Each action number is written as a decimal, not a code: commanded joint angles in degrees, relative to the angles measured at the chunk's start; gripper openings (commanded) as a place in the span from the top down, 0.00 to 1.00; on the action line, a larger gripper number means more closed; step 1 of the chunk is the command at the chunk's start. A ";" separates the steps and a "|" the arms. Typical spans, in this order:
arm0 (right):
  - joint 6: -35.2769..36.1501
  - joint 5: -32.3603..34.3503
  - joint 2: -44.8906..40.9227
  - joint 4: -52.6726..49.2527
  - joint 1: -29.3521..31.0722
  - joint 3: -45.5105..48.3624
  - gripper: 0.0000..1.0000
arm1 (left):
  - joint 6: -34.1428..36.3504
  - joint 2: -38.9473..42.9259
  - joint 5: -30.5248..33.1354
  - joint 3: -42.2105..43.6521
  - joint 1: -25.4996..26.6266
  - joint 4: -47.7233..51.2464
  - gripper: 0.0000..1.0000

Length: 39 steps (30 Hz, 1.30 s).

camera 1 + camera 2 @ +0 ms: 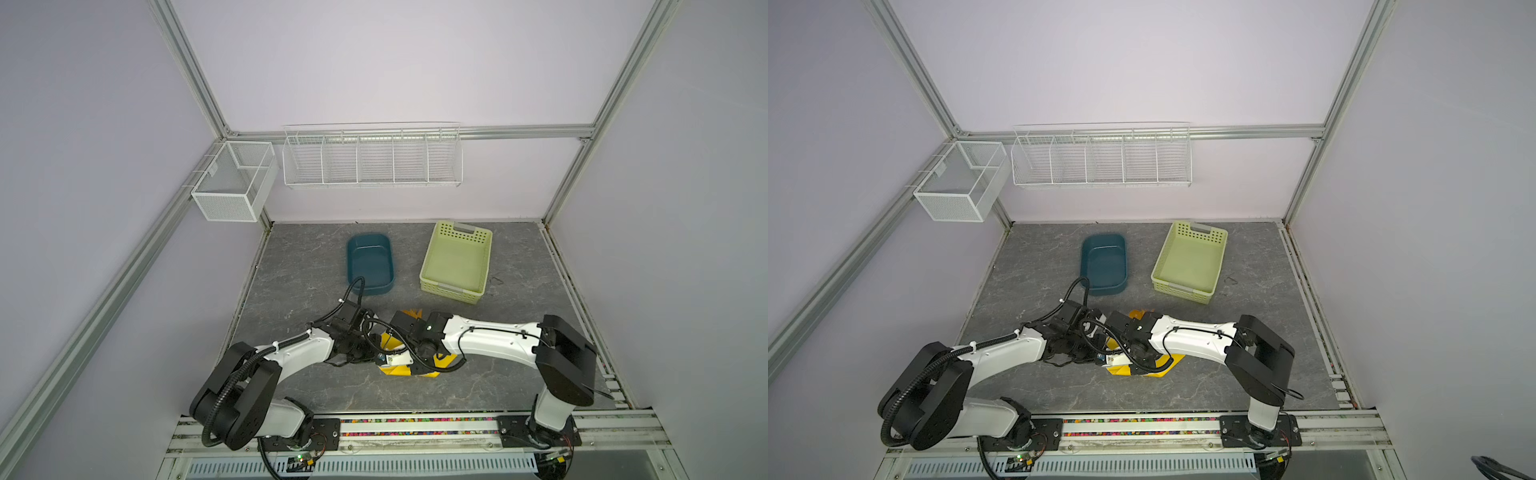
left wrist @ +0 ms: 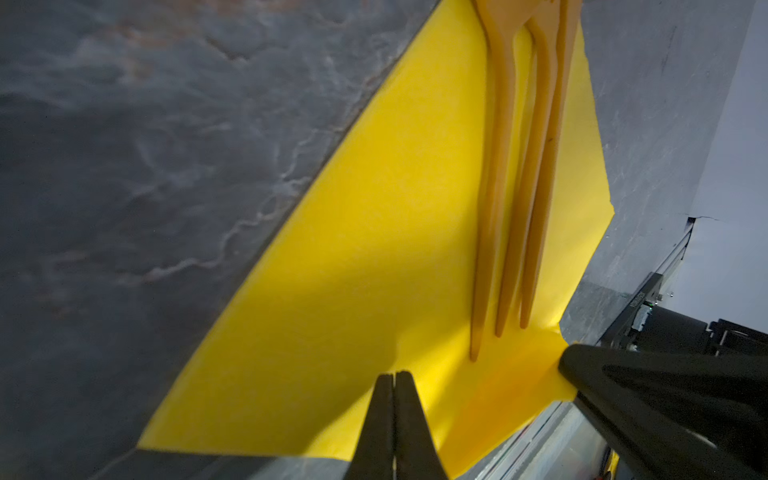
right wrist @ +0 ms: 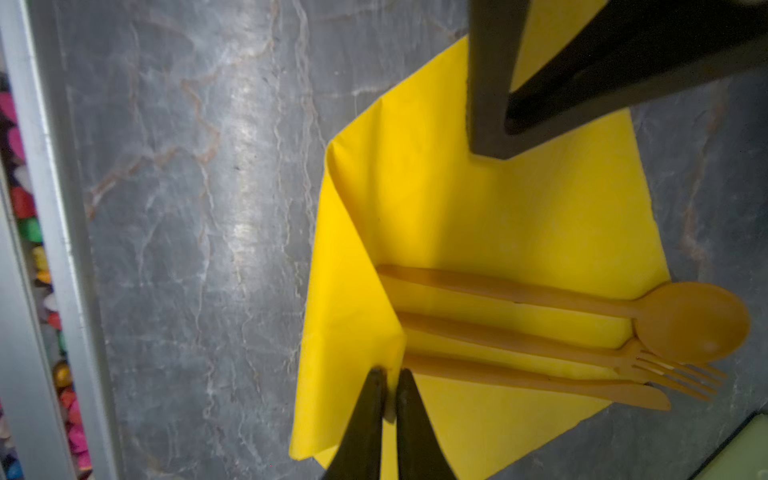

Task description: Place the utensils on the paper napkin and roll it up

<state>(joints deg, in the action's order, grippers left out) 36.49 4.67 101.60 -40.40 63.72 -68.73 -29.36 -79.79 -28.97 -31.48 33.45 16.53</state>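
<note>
The yellow paper napkin [image 3: 519,224] lies on the grey table, mostly hidden under both wrists in both top views [image 1: 395,370] [image 1: 1121,369]. On it lie the orange utensils side by side: spoon [image 3: 690,322], fork [image 3: 540,347] and knife [image 3: 540,382]. Their heads stick out past the far edge, and their handles [image 2: 494,208] show in the left wrist view. My right gripper [image 3: 388,380] is shut on the napkin's near edge, which is folded up over the handle ends. My left gripper [image 2: 394,376] is shut, its tips on the napkin beside the handles. I cannot tell if it pinches paper.
A dark blue tub [image 1: 370,266] and a pale green perforated basket [image 1: 455,262] stand behind the napkin. A wire rack [image 1: 372,160] hangs on the back wall and a mesh box [image 1: 232,183] on the left wall. The arms' base rail [image 1: 415,424] runs along the table's front edge.
</note>
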 commanded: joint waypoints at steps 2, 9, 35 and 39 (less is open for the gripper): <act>2.00 -2.05 1.67 0.41 -0.93 -1.84 0.88 | 0.89 -0.45 0.48 0.26 0.21 0.74 0.98; 2.75 -2.20 2.63 0.67 -2.19 -2.44 0.87 | 1.06 -0.54 0.59 0.10 0.21 1.13 0.98; 5.07 -2.74 4.53 1.82 -5.05 -3.95 0.92 | 1.68 -1.39 1.28 -0.51 0.22 2.37 1.00; 5.77 -5.05 3.36 1.62 -4.98 -3.19 0.93 | 1.25 -0.40 2.03 -0.61 0.21 2.51 1.00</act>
<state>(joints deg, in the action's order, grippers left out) 42.15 1.61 105.67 -40.66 59.29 -71.09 -29.06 -80.58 -27.05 -31.59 33.30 17.06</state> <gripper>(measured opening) 0.073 0.047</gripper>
